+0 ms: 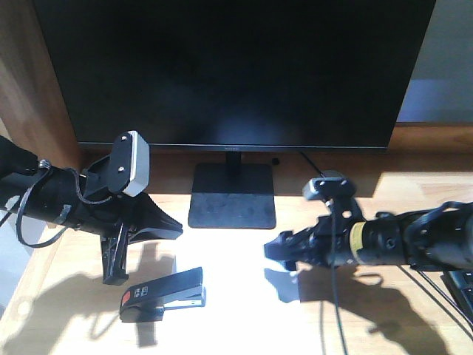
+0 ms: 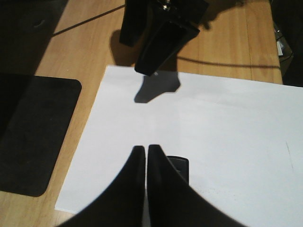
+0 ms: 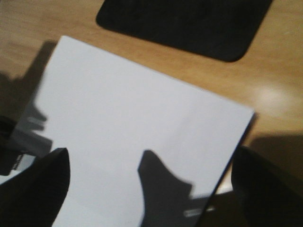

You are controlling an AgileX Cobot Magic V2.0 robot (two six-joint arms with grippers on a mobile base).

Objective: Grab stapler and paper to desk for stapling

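While the paper [image 2: 199, 142] lay flat on the desk [image 2: 94, 52], filling the lower middle of the front view, we saw the stapler [image 1: 162, 294] resting on its lower-left part. Our left gripper [image 2: 146, 156] hung above it with jaws pressed together and empty. Our right gripper [image 3: 151, 189] hovered over the sheet at right, jaws spread wide, holding nothing. Behind stood the monitor [image 1: 233, 70].

We see the paper [image 1: 229, 288] lying on the desk [image 1: 414, 188], with the monitor stand [image 1: 233, 195] at its 12 o'clock. The stapler [image 1: 162, 294] rests on the paper toward 8 o'clock. The monitor [image 1: 233, 70] rises behind the stand.
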